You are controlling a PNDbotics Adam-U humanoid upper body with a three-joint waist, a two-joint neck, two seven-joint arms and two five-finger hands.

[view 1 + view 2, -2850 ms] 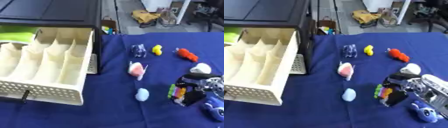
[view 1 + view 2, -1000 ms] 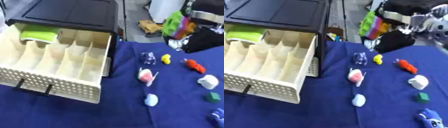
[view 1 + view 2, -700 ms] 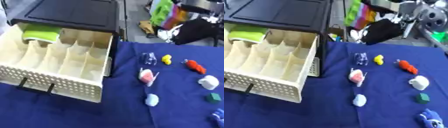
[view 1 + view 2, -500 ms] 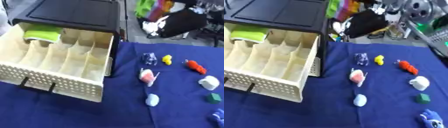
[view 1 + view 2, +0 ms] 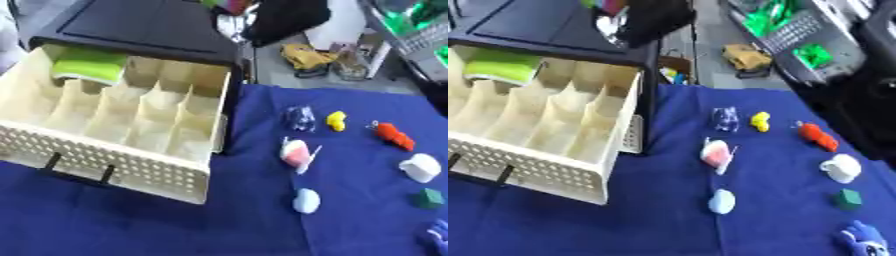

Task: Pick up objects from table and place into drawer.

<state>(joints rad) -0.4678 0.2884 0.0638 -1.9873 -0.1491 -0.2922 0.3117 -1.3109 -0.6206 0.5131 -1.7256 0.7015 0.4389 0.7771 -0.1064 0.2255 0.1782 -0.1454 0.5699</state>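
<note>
Right now you're mid-carry, as I read it — the right hand (image 5: 636, 20) is up at the far edge, above the black cabinet top (image 5: 157, 22) and just beyond the open drawer (image 5: 114, 145), with something multicoloured (image 5: 605, 5) at its top; it's too blurred to say whether the fingers are curled on it or how far they're open. The left hand doesn't show.

Going near to far on the blue counter (image 5: 262, 225): a blue toy (image 5: 866, 239) at the near right corner, a pale blue oval piece (image 5: 306, 201), a green block (image 5: 429, 198), a white cup-like piece (image 5: 421, 167), a pink-and-white object (image 5: 296, 152), then a red toy (image 5: 392, 135), a yellow one (image 5: 336, 120) and a small clear-bluish thing (image 5: 300, 118). All lie right of the drawer, apart from each other.

The drawer itself is pulled out toward you, its cream dividers forming rows of slots; a green item (image 5: 87, 71) already lies in the far left compartment.

Next move, in my judgement — bring the hand nearer and down over a free slot before releasing. The cabinet's front lip sits between the hand and the drawer, and the upright dividers could catch whatever's being carried.
</note>
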